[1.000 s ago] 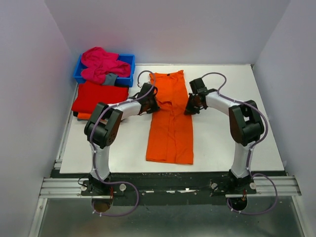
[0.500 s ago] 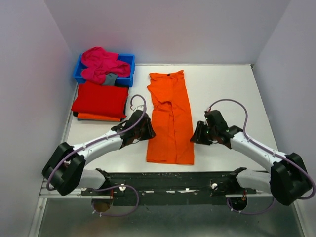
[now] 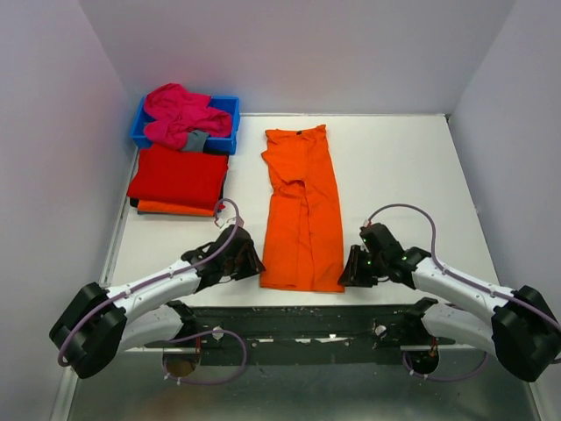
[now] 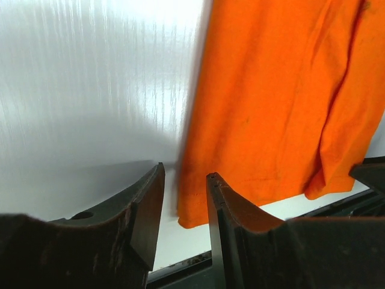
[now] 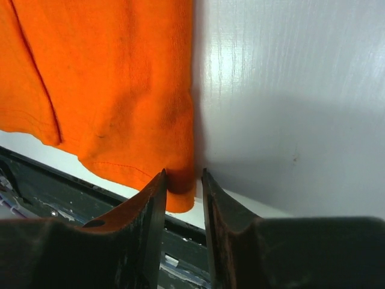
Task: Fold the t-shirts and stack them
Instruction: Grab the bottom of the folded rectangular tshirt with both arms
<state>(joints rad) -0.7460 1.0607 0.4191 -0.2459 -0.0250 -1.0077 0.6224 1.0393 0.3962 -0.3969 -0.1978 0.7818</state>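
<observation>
orange t-shirt [image 4: 271,102] seen laid flat on white table [image 4: 90,90], right half of view filled by it; long fold line noted near right side. left pincer [image 4: 184,174] seen at bottom, dark fingers [image 4: 141,211] held apart, nothing clamped. shirt's hem corner seen through gap; contact not discernible.

No readable text, label or number shows anywhere.
</observation>
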